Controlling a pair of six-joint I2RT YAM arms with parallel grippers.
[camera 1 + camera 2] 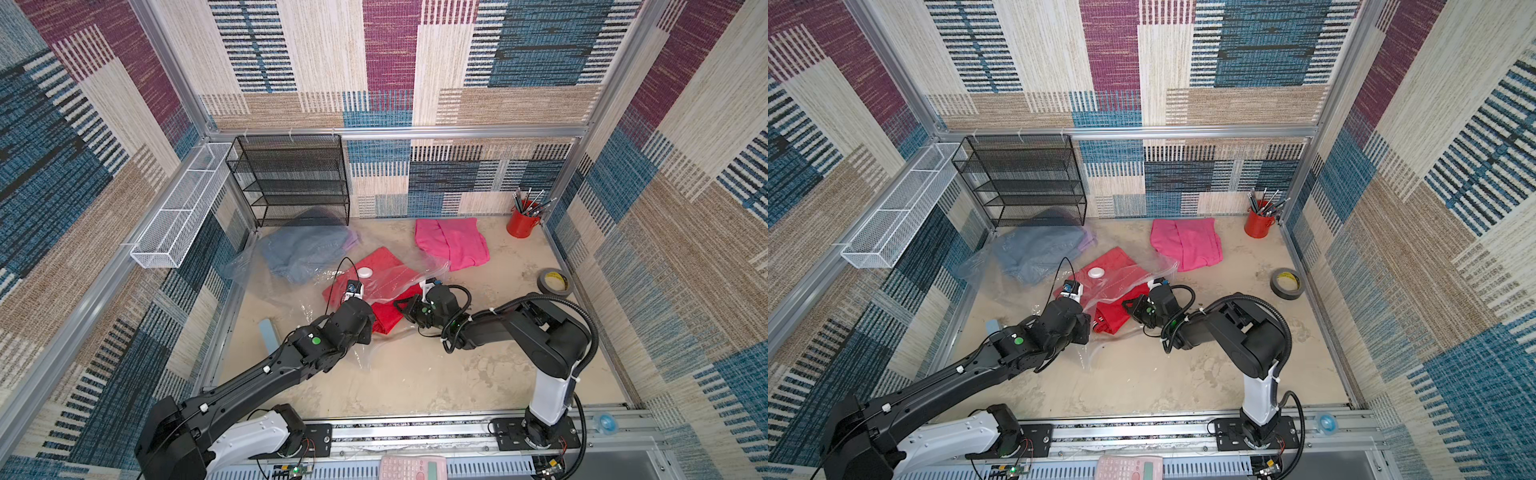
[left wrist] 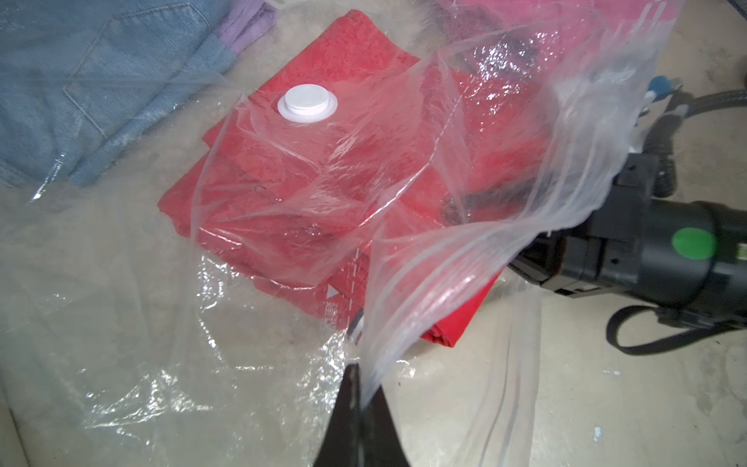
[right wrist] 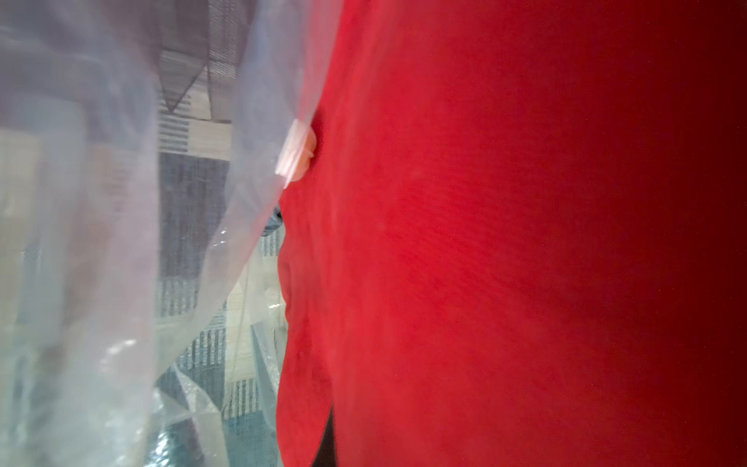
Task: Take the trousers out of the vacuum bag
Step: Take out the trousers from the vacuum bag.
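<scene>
At the middle of the tabletop (image 1: 415, 374), the vacuum bag (image 2: 465, 283) is clamped at its mouth by the left end effector (image 2: 359, 380). The right end effector (image 1: 401, 307) is closed against the red trousers (image 1: 384, 313) inside. Denim trousers (image 1: 303, 249) are bagged toward the far-left corner. The pink trousers (image 1: 453, 243) are laid outside, by the far edge.

Red trousers (image 2: 456, 319), pink pair (image 1: 453, 243), blue denim (image 1: 303, 249) — seemingly lilac cloth (image 2: 246, 24).

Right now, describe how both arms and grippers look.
Both arms are black with a white link near the base. The left arm carries a round green dot, white clips and a thin black cable loop. The right arm has ribbed black conduit and a green dot too. The left gripper has black fingers tapering to thin tips; the right gripper is black as well.
</scene>
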